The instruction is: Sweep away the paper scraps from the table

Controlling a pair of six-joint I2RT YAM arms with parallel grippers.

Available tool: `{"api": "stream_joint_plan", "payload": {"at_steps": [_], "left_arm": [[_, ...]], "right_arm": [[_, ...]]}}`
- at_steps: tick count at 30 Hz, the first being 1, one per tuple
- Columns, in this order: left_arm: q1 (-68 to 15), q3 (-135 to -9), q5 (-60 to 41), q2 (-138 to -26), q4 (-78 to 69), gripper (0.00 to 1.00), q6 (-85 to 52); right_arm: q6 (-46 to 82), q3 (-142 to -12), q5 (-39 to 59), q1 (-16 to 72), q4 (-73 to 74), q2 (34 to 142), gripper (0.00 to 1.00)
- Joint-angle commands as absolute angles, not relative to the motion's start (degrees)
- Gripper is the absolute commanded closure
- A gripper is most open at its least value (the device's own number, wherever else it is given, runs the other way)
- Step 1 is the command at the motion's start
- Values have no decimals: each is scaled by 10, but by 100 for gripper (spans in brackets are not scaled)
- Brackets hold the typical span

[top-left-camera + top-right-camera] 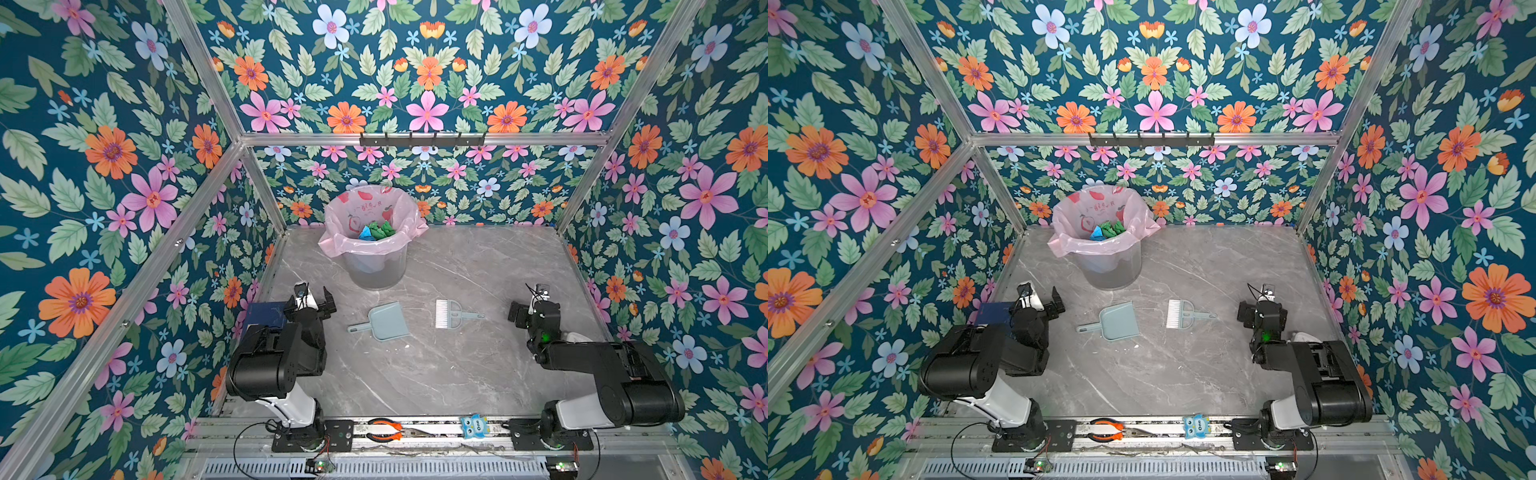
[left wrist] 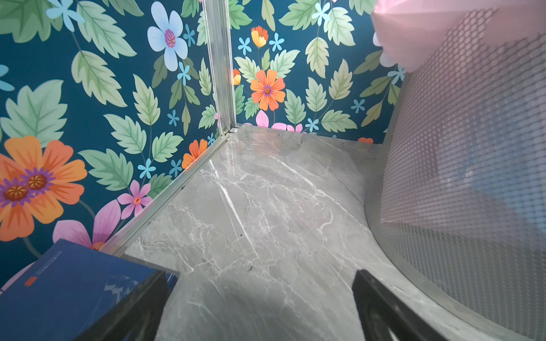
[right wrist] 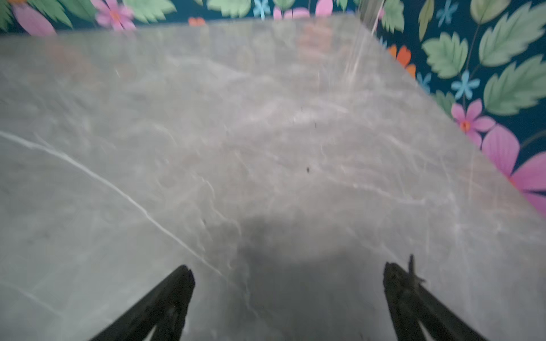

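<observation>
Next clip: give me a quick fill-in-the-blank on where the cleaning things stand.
1. The crumpled green and blue paper scraps lie inside the ____-lined mesh bin.
2. In both top views the pale blue plastic dustpan lies to the ____ of the white-bristled hand brush on the grey marble table.
3. The fingers of the left gripper and right gripper stand ____, holding nothing.
Missing: pink; left; open.

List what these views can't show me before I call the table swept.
White specks by the dustpan, both top views: too small to tell scraps from veins.
Bin depth, top views: bag rim hides it.
Book, top views: left arm covers part.
Table, right wrist view: blurred.
</observation>
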State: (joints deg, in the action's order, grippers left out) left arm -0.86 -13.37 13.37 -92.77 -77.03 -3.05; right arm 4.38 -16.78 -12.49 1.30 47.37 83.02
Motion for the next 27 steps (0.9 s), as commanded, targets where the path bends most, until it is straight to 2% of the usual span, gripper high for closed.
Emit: {"api": "stream_joint_plan", "payload": {"at_steps": [1,8,13,27], "left_arm": [[-9,-141,123,-927,-765,0,-25],[-11,-147,109,-927,-755,0,-19],[-10,-163,56,-928,-723,0,0],[-9,-164,54,-927,-722,0,0]], "right_arm": [[45,-174,-110,11,510,823,0],[44,-172,-109,10,518,826,0],[43,-171,-110,10,524,828,0],[43,-171,-110,10,522,826,0]]}}
